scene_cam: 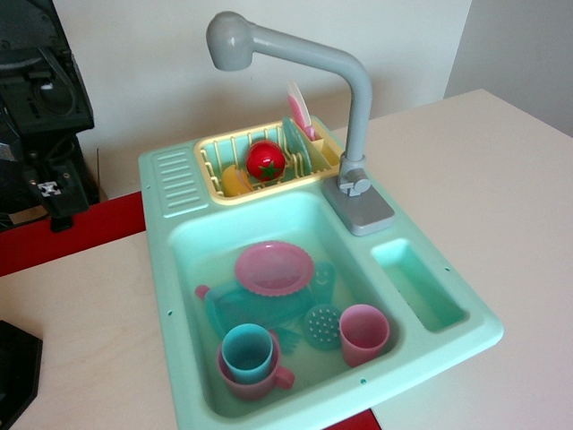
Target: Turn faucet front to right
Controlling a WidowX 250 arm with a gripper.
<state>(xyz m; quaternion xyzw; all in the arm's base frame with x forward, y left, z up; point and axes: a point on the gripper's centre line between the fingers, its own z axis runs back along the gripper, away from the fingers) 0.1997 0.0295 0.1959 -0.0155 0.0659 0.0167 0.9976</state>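
White wall backs a pale bench point(501, 170), with a red strip point(81, 228) along its far left edge. On the bench sits a mint toy sink point(166, 296). The faucet point(354, 98) stands on its gray base point(363, 208) at the sink's far right rim, post upright, a small knob on the base. Its long arm reaches left and slightly far, the bulbous head point(231, 40) hanging above the yellow rack point(215, 175) at the far end of the sink. In the rack lie a red tomato point(265, 160), a pink and white knife standing upright and a green plate point(297, 148). The basin holds a pink plate point(274, 267) on a teal pan point(246, 309), a teal strainer point(321, 326), a pink cup point(363, 333), and a blue cup point(247, 351) nested in a pink mug point(269, 381). A black robot arm point(40, 107) stands at far left, well apart from the sink; its claw is not visible, so its opening cannot be told.
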